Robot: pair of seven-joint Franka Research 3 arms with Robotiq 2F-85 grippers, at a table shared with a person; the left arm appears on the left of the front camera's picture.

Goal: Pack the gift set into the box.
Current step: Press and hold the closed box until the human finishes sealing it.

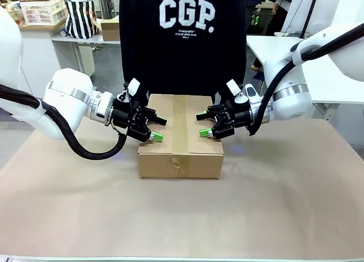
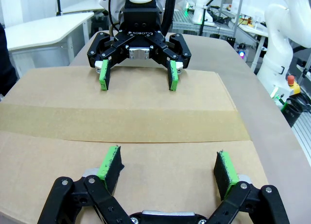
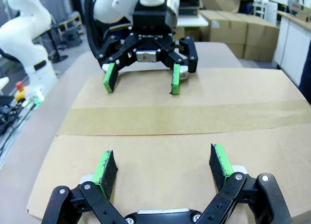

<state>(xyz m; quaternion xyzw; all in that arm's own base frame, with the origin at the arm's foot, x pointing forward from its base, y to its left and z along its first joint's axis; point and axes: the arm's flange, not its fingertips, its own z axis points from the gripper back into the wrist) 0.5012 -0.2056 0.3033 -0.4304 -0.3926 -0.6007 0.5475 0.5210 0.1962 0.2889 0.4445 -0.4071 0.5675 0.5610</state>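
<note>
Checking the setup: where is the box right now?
The box sits mid-table in the front view, taped shut, between the open left gripper and right gripper.

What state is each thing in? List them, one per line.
box: shut, flaps down, a strip of tape along the top seam, resting on the table.
left gripper: open, empty, over the left part of the box top.
right gripper: open, empty, over the right part of the box top, facing the left gripper.

Front view across table, wrists face-to-face over box (image 1: pixel 180 138)
</note>
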